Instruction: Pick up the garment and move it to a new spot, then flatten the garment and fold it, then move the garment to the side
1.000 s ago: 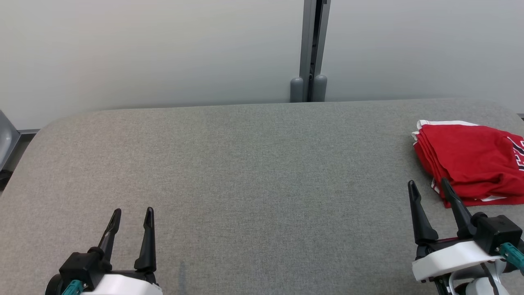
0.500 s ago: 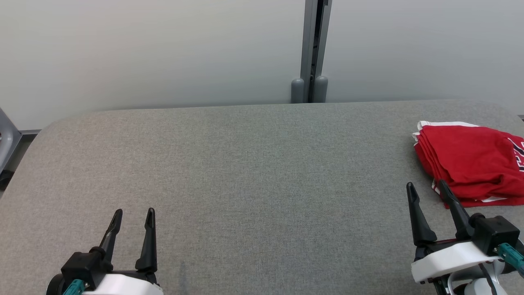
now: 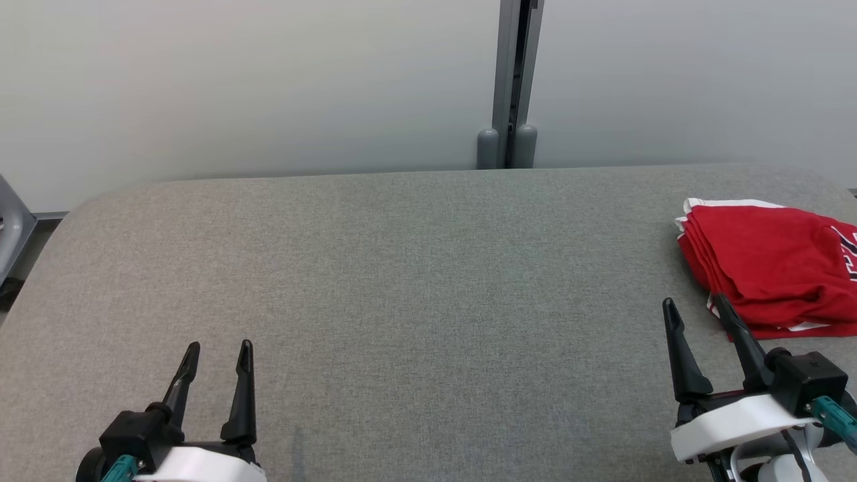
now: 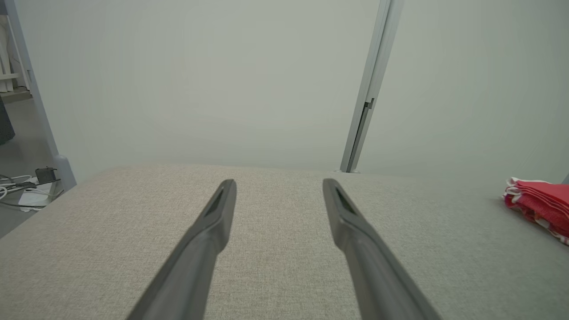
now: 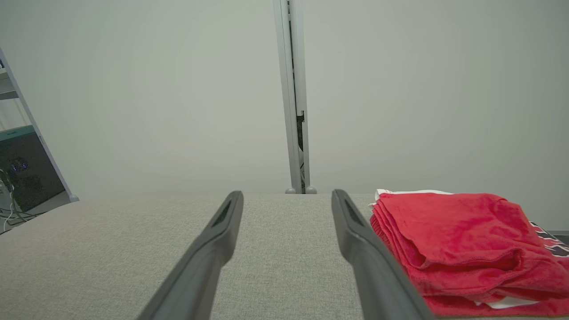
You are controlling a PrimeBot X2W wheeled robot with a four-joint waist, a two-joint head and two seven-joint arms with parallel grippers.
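My left gripper point(image 3: 219, 345) sits at the lower left of the head view, fingers spread wide with nothing between them. My right gripper point(image 3: 693, 301), at the lower right, is spread just as wide and is empty too. The tip of its finger nearer the right edge of the frame lies right at the lower left corner of the garment point(image 3: 763, 261) in the head view, but it is held up in the air and doesn't touch it.

The garment is red with white trim, folded into a stack. It lies at the right edge of the frame on the table point(image 3: 415, 268), well apart from my left gripper. The table is grey woven fabric with rounded far corners. Behind it stands a pale wall point(image 3: 234, 80), split by a grey post point(image 3: 512, 73).

The count: two grippers with two fingers each, one garment, one post.
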